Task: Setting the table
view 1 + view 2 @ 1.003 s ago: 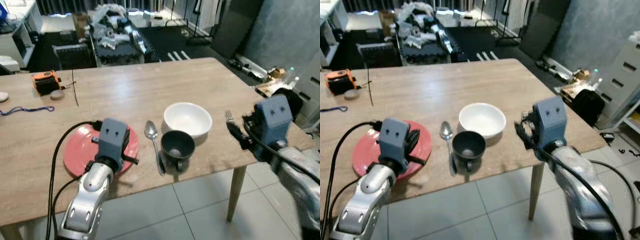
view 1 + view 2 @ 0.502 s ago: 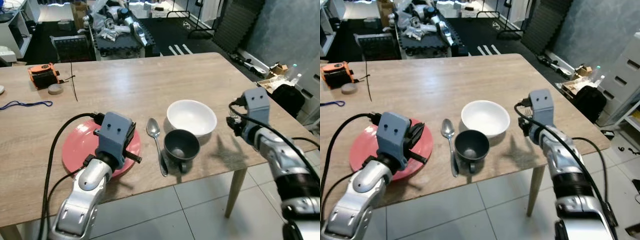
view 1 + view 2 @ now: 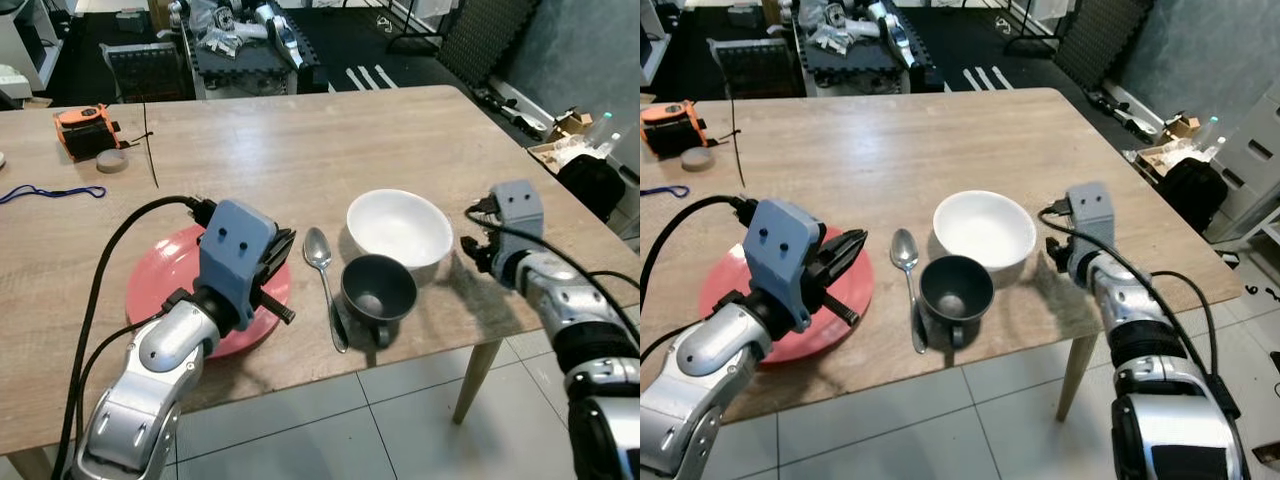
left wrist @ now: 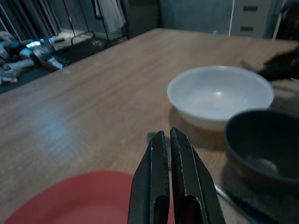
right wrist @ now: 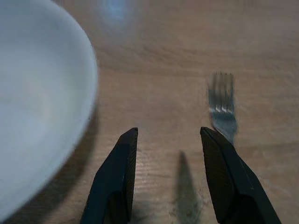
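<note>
Right gripper (image 5: 168, 186): I have it low over the table by the right edge, fingers spread apart with only bare wood between them

Left gripper (image 4: 174, 186): fingers pressed together on nothing, hovering over the red plate (image 3: 150, 290)

Fork (image 5: 223, 112): lying flat on the wood beside one right finger, tines pointing away from the wrist, its handle passing behind that finger; blurred, so I can't tell whether it touches

White bowl (image 3: 398, 225): just to the other side of the right gripper

Dark mug (image 3: 378, 292): touching the bowl's near side

Spoon (image 3: 326, 280): between plate and mug, lengthwise toward me, bowl end away

Far left: orange tape measure (image 3: 82, 132), tape roll (image 3: 112, 160), blue cord (image 3: 50, 192)

Room: open wood beyond the bowl; table edge close on the right
</note>
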